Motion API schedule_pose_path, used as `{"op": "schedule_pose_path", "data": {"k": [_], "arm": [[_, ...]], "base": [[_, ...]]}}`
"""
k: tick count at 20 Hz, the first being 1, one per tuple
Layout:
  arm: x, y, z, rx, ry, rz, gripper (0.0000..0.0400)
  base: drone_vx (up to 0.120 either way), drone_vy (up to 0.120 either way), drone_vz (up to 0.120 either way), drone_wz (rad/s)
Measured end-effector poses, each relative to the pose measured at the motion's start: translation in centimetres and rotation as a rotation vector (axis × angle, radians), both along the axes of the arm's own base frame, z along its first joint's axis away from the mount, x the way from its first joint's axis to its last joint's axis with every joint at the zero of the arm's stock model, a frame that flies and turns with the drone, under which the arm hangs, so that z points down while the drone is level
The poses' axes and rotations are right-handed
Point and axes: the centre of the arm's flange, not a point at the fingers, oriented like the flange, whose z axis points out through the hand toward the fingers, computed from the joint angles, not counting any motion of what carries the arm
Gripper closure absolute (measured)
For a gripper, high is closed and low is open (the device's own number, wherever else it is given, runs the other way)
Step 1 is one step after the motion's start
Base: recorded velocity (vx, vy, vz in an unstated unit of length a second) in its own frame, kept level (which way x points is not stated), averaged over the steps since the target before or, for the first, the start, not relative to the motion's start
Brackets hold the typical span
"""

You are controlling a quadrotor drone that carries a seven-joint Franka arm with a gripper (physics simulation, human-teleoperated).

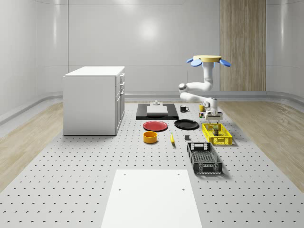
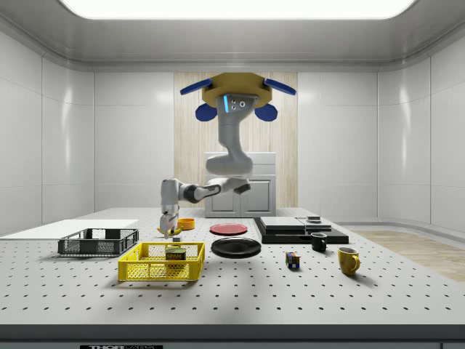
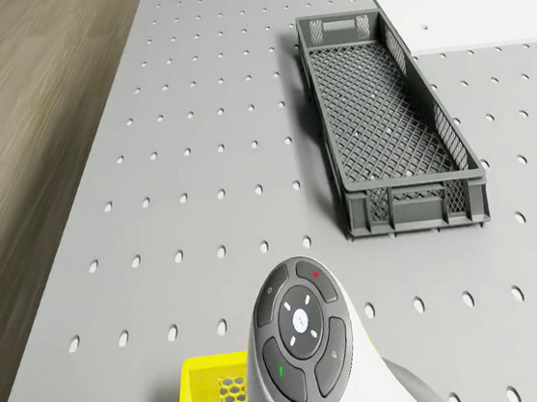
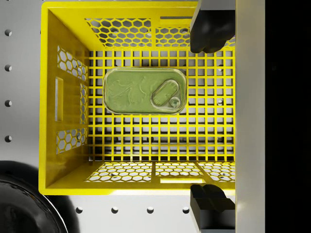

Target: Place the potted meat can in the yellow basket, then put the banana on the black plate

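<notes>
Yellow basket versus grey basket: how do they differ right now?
The yellow basket holds the potted meat can; the grey basket holds nothing. The yellow basket is shorter and deeper, the grey basket longer and shallower. The gripper hangs over the yellow basket with fingers open, not over the grey basket. Both have mesh walls and rest on the table.

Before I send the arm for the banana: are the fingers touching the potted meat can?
Apart. In the wrist view the fingers stand wide over the yellow basket, and the potted meat can lies on its floor between them, untouched.

White glossy walls (image 1: 142,38), wood panel (image 1: 242,45) behind, wood floor (image 1: 28,137), white cabinet (image 1: 94,99) on perforated tabletop (image 1: 71,180).
</notes>
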Motion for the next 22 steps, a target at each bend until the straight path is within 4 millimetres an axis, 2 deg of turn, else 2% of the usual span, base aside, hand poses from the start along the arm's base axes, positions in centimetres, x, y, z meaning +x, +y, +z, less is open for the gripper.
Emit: {"op": "schedule_pose_path", "data": {"k": [5, 11, 15, 22], "arm": [[0.00, 0.00, -0.05, 0.000, 0.000, 0.000, 0.0000], [0.00, 0.00, -0.06, 0.000, 0.000, 0.000, 0.0000], [0.00, 0.00, -0.07, 0.000, 0.000, 0.000, 0.0000], [0.00, 0.00, -0.07, 0.000, 0.000, 0.000, 0.0000]], "base": [[0.112, -0.120, 0.000, 0.000], [0.000, -0.120, 0.000, 0.000], [0.090, -0.120, 0.000, 0.000], [0.000, -0.120, 0.000, 0.000]]}}
